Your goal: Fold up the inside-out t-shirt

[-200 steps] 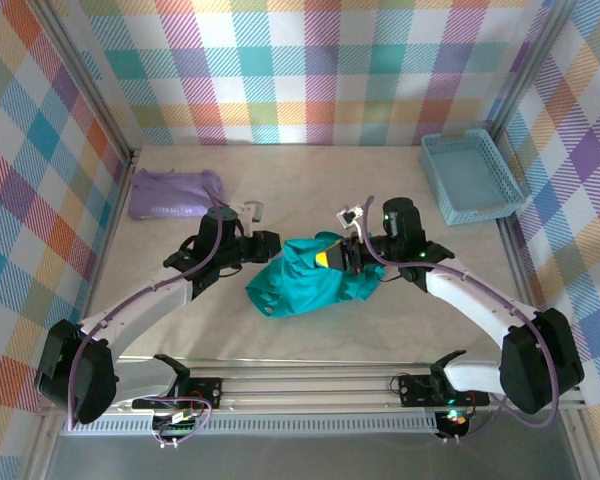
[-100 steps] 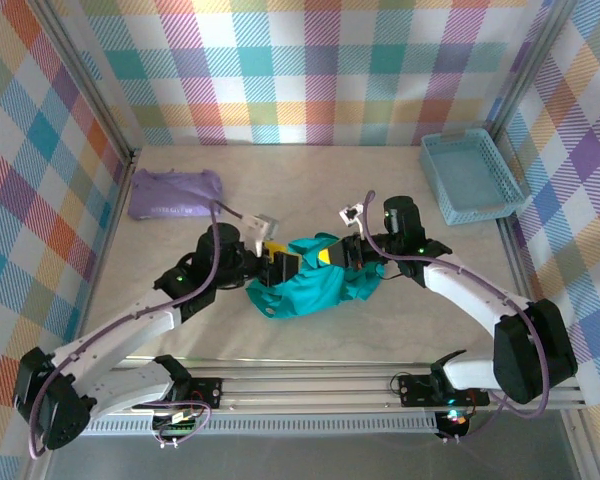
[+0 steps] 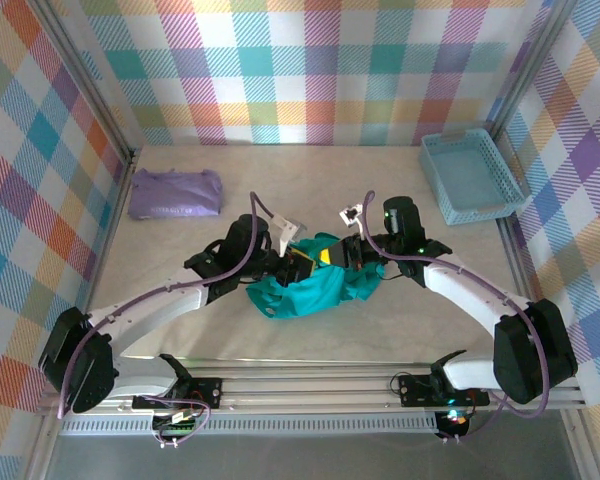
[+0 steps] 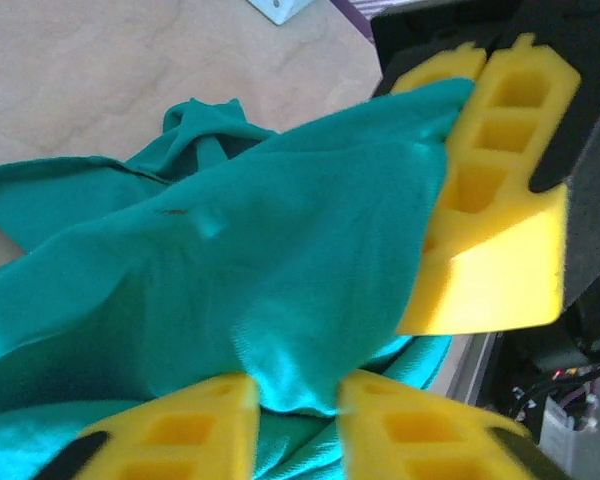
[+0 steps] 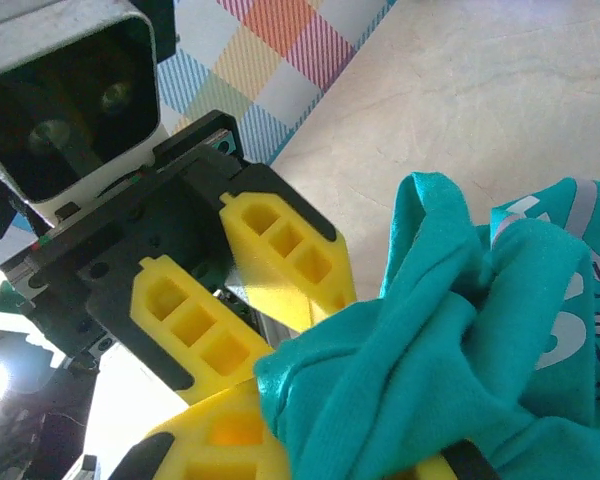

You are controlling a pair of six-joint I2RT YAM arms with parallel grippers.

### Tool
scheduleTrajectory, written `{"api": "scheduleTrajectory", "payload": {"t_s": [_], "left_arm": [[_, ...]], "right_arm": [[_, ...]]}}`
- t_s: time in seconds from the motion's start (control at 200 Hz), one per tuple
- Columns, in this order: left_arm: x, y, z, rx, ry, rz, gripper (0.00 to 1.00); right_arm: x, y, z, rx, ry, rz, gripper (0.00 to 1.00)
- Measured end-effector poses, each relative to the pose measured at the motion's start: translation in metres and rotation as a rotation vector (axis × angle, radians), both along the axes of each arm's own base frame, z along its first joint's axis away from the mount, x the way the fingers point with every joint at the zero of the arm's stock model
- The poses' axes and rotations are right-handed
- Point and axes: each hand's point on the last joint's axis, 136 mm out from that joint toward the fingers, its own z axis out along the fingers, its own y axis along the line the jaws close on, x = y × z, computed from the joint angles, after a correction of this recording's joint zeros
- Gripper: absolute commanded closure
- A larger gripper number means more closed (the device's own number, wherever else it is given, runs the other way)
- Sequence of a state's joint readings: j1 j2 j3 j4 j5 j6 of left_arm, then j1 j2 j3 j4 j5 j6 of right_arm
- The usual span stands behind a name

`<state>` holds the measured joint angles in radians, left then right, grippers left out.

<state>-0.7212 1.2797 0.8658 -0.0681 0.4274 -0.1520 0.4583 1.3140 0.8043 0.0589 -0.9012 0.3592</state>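
The crumpled t-shirt (image 3: 315, 290) lies centrally on the table (image 3: 410, 330), its far edge clenched by the right gripper (image 3: 328, 257), with the left gripper (image 3: 300, 264) just beside, closing on a neighbouring fold.

Pastel plaid walls (image 3: 280, 70), pale marbled tabletop (image 3: 320, 170), bright even light

Bright, even white light fills the overhead view, and only faint, soft shadows lie on the pale table (image 3: 380, 330). Up close at the left wrist, the inside-out t-shirt (image 4: 280, 250) looks blurred, with a sheen on its folds. At the right wrist, glare burns out the lower left corner.
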Motion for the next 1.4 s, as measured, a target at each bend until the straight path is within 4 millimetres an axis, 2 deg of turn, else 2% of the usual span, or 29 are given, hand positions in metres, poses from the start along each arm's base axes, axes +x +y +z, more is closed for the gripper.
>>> {"api": "scheduleTrajectory", "payload": {"t_s": [0.095, 0.315, 0.53, 0.66, 0.85, 0.98, 1.115, 1.235, 1.4], "left_arm": [[-0.001, -0.001, 0.000, -0.004, 0.006, -0.006, 1.00], [-0.004, -0.003, 0.012, -0.044, -0.002, -0.013, 1.00], [-0.003, 0.012, 0.061, -0.203, -0.029, 0.035, 1.00], [0.005, 0.026, 0.077, -0.287, 0.006, 0.091, 1.00], [0.005, 0.025, 0.083, -0.352, 0.102, 0.098, 1.00], [0.004, 0.020, 0.075, -0.350, 0.168, 0.087, 1.00], [0.012, 0.023, 0.069, -0.310, 0.184, 0.141, 1.00], [0.017, 0.029, 0.061, -0.261, 0.174, 0.181, 0.82], [0.018, 0.031, 0.044, -0.194, 0.185, 0.200, 0.64]], "right_arm": [[0.000, 0.000, -0.001, -0.003, 0.002, -0.002, 1.00], [0.000, -0.005, -0.009, -0.053, -0.004, -0.027, 0.99], [0.000, -0.015, -0.003, -0.110, -0.091, -0.064, 0.87], [0.007, -0.018, 0.002, -0.147, -0.130, -0.098, 0.84], [0.016, -0.023, 0.001, -0.192, -0.142, -0.145, 0.85], [0.015, -0.021, 0.001, -0.182, -0.122, -0.137, 1.00], [0.014, -0.013, 0.010, -0.116, -0.104, -0.110, 1.00], [0.016, -0.007, 0.017, -0.060, -0.082, -0.096, 1.00], [0.018, -0.002, 0.020, -0.029, -0.055, -0.090, 1.00]]}}
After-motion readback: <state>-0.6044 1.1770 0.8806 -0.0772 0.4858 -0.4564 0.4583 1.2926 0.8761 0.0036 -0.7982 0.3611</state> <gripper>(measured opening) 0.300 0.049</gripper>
